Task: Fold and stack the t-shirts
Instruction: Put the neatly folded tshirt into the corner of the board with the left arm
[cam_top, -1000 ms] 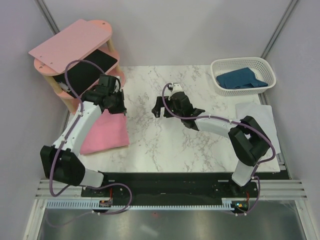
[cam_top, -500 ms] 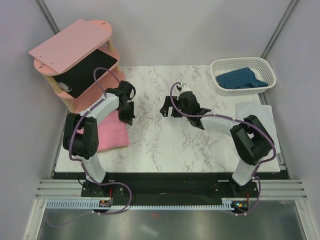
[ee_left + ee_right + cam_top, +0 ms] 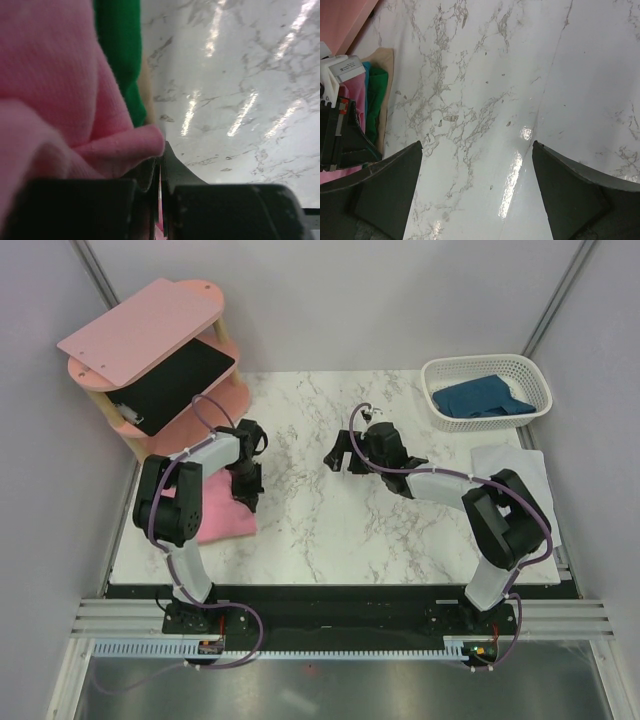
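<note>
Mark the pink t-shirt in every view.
Top external: pink t-shirt on the table's left side, at the left gripper.
Left wrist: fills the left half, pinched at the fingertips.
Right wrist: sliver at far left edge.
Shared landmark: marble table.

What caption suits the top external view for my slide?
Left gripper closed at the pink t-shirt, right gripper open over the marble table, blue t-shirt in the basket.

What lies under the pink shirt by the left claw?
A green cloth and a tan layer show at the edge under the pink shirt. How far they reach beneath it is covered.
</note>
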